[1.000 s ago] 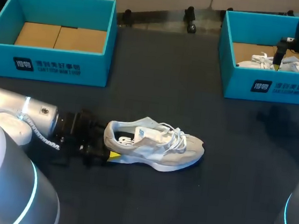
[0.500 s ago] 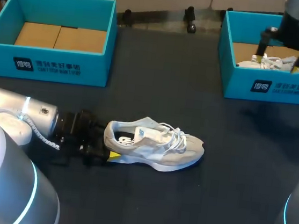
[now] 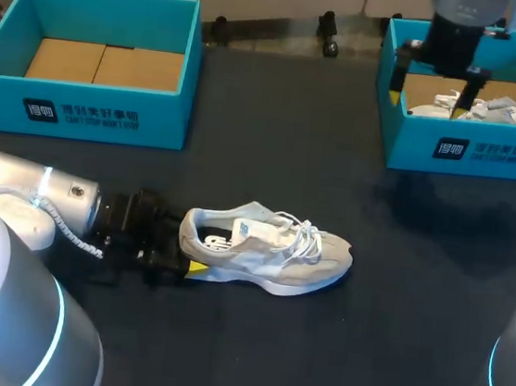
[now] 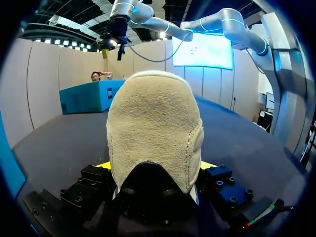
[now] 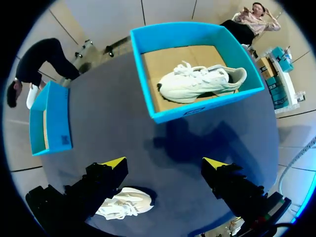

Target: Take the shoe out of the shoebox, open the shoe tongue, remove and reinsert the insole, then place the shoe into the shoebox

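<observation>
A pale grey-and-white shoe (image 3: pixel 270 250) stands upright on the dark table, toe to the right. My left gripper (image 3: pixel 186 252) is shut on its heel; in the left wrist view the suede heel (image 4: pixel 153 123) fills the space between the yellow tips (image 4: pixel 103 165). The left blue shoebox (image 3: pixel 88 90) holds only cardboard. My right gripper (image 3: pixel 436 83) hangs open high above the right blue shoebox (image 3: pixel 468 152), holding nothing. From the right wrist view, the right gripper (image 5: pixel 164 165) looks down on that shoebox (image 5: pixel 197 109) and the shoe on the table (image 5: pixel 123 202).
A second white shoe (image 3: pixel 491 110) lies inside the right shoebox, also visible in the right wrist view (image 5: pixel 200 81). The left shoebox (image 5: pixel 47 118) stands at the table's far left. Bare dark table (image 3: pixel 282 149) lies between the two boxes.
My right gripper has moved left over the right shoebox, from its right end to its left part. The left arm and the shoe have stayed still.
</observation>
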You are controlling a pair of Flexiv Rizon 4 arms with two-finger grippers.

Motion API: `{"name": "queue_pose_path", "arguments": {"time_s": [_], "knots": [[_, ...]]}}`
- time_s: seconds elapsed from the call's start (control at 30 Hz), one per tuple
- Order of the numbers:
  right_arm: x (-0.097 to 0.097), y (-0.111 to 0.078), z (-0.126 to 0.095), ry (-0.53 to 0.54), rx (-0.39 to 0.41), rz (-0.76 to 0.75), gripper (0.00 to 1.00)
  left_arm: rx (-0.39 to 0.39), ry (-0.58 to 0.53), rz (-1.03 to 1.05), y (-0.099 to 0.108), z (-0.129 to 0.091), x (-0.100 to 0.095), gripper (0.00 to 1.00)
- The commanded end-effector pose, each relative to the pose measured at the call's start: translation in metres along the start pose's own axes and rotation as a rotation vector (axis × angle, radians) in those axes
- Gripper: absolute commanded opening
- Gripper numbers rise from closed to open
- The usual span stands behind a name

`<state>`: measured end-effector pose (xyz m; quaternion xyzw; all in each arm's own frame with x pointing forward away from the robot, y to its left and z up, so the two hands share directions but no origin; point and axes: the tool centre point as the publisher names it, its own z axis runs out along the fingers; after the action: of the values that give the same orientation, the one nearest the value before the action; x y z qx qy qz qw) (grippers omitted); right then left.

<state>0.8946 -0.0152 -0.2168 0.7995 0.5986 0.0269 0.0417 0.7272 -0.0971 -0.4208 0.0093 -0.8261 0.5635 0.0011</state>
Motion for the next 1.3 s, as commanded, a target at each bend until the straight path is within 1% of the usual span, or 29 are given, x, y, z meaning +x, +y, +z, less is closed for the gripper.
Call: {"name": "queue_pose_path", "arguments": {"time_s": [0.03, 0.23, 0.3, 0.5, 0.6, 0.9, 0.97, 1.13, 1.3], "knots": [[0.019, -0.011, -0.002, -0.029, -0.005, 0.002, 1.00, -0.003, 0.002, 0.000, 0.003, 0.003, -0.002, 0.00], [0.041, -0.032, -0.010, -0.027, -0.015, -0.004, 1.00, -0.003, 0.002, 0.000, 0.003, 0.003, -0.002, 0.00], [0.052, -0.040, -0.011, -0.030, -0.009, -0.012, 1.00, -0.003, 0.002, 0.000, 0.003, 0.003, -0.002, 0.00], [0.078, -0.061, -0.008, -0.027, 0.003, -0.016, 1.00, -0.003, 0.002, 0.000, 0.003, 0.003, -0.002, 0.00], [0.090, -0.069, -0.005, -0.021, 0.000, -0.017, 1.00, -0.003, 0.002, 0.000, 0.003, 0.003, -0.002, 0.00], [0.128, -0.089, -0.004, -0.049, -0.010, -0.064, 1.00, -0.003, 0.002, 0.000, 0.003, 0.003, -0.002, 0.00], [0.134, -0.095, -0.002, -0.051, -0.033, -0.082, 1.00, -0.003, 0.002, 0.000, 0.003, 0.003, -0.002, 0.00], [0.147, -0.112, 0.002, -0.052, -0.059, -0.114, 1.00, -0.003, 0.002, 0.000, 0.003, 0.003, -0.002, 0.00], [0.156, -0.131, 0.002, -0.055, -0.067, -0.130, 1.00, -0.003, 0.002, 0.000, 0.003, 0.003, -0.002, 0.00]]}}
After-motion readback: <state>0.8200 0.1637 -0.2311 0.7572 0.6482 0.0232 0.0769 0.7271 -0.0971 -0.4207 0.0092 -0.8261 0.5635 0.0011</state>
